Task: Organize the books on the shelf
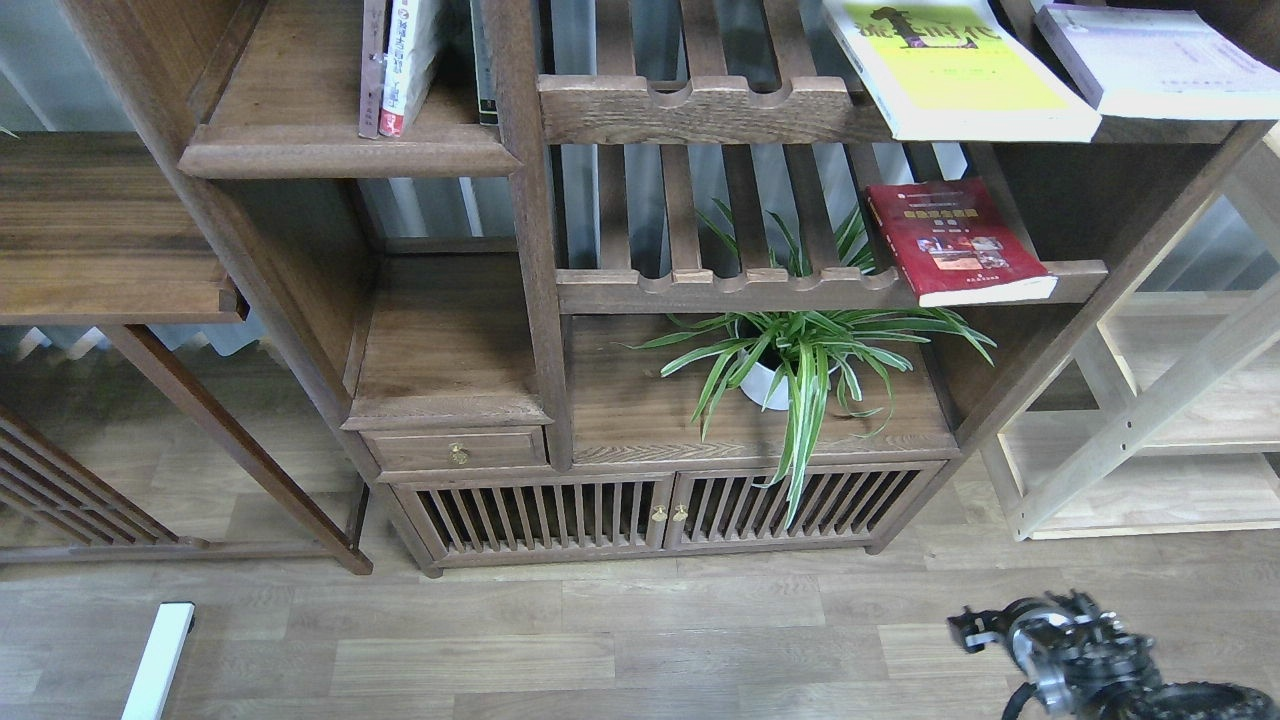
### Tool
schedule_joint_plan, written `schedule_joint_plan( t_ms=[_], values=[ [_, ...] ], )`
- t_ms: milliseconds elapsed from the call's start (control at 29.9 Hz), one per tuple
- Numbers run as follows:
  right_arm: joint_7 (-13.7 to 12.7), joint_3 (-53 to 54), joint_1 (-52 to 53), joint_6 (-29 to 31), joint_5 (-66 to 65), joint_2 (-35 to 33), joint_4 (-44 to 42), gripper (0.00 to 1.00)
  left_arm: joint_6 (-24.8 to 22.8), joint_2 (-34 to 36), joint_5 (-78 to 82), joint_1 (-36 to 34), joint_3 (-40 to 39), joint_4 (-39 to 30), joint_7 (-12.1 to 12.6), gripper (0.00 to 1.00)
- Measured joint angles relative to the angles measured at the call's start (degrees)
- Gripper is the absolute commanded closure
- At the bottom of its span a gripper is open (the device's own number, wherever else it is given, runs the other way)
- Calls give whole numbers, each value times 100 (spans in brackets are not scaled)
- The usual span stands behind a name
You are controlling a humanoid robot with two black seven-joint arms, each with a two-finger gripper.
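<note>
Three books lie flat on the slatted racks at the right. A yellow-green book [950, 65] with a dark figure and a pale lavender-white book [1160, 60] rest on the upper rack. A red book [955, 240] with a yellow title sits on the lower rack. The shelf [340, 150], a dark brown board with a rounded front lip, is at the upper left and holds a few upright spines. My right gripper [985, 628] shows low over the floor at the bottom right, far below the books; it is dark and its fingers cannot be told apart. My left gripper is out of view.
A potted spider plant [790, 360] stands on the cabinet top under the red book, above slatted doors [650, 510]. A small drawer [455, 450] is at left. Pale wood shelving [1150, 420] stands at right, a dark side table [100, 230] at left, a white bar [160, 660] on the floor.
</note>
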Motion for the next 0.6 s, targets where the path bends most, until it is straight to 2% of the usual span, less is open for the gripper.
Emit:
schedule_joint_plan(
  t_ms=[167, 268, 334, 401, 602],
  values=[
    [98, 0, 132, -13, -1, -510, 0, 0, -152, 291, -2, -120, -6, -48, 27, 0],
    [305, -28, 262, -7, -5, -819, 0, 0, -175, 368, 17, -165, -11, -42, -150, 0],
    [522, -62, 355, 0, -68, -988, 0, 0, -157, 393, 57, -191, 12, -30, -450, 0],
    [810, -91, 442, 9, -234, -1107, 0, 0, -150, 465, 159, -212, 129, -23, -864, 0],
    [1987, -135, 517, 11, -1180, -1569, 0, 0, -177, 663, 854, -242, 577, -43, -1735, 0]
  ],
)
